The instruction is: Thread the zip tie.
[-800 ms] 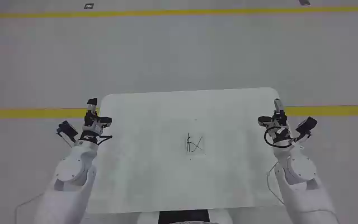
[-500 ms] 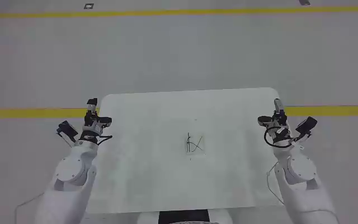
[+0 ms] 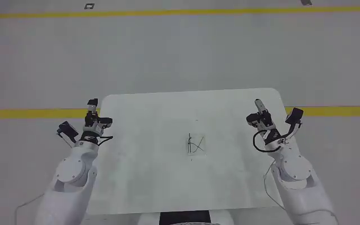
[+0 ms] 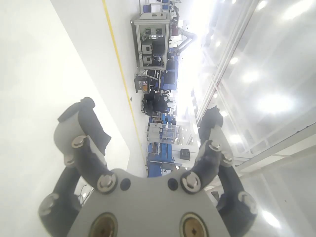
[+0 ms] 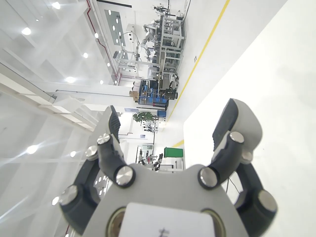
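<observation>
Starting with the left gripper (image 4: 149, 108) and the right gripper (image 5: 172, 110) both spread and empty by the side edges of the table (image 3: 146, 180), reach inward to the zip tie (image 3: 194, 145) lying at its middle, well apart from either, pinch low near one end and leave the other free.

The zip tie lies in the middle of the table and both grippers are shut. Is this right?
Not quite: both are open. Each wrist view shows it: the left gripper and the right gripper stand spread wide. The zip tie does lie central on the table.
</observation>
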Action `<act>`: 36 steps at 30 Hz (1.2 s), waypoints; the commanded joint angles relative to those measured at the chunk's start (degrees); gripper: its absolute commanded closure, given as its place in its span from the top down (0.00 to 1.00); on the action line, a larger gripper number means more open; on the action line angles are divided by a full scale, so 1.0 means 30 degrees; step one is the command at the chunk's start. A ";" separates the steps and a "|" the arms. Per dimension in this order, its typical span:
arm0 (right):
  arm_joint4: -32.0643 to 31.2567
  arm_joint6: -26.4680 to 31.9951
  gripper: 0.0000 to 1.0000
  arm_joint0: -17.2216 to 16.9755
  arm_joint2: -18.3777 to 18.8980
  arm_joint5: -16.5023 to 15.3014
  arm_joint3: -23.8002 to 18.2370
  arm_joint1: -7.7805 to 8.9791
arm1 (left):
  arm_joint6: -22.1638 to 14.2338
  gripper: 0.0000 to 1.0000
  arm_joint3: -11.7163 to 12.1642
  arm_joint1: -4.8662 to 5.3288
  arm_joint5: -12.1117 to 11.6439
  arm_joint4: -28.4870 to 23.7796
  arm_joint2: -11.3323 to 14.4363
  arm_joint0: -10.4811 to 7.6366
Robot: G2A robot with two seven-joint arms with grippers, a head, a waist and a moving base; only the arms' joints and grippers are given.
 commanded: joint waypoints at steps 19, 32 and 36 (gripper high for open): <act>-0.2020 0.5460 1.00 0.4718 -0.4154 0.0760 0.0357 -0.0178 | 0.0000 1.00 0.0004 0.0000 0.0000 0.0000 0.0000 0.0000; -0.2020 0.5460 1.00 0.4718 -0.4154 0.0760 0.0357 -0.0178 | 0.0000 1.00 0.0004 0.0000 0.0000 0.0000 0.0000 0.0000; -0.2020 0.5460 1.00 0.4718 -0.4154 0.0760 0.0357 -0.0178 | 0.0000 1.00 0.0004 0.0000 0.0000 0.0000 0.0000 0.0000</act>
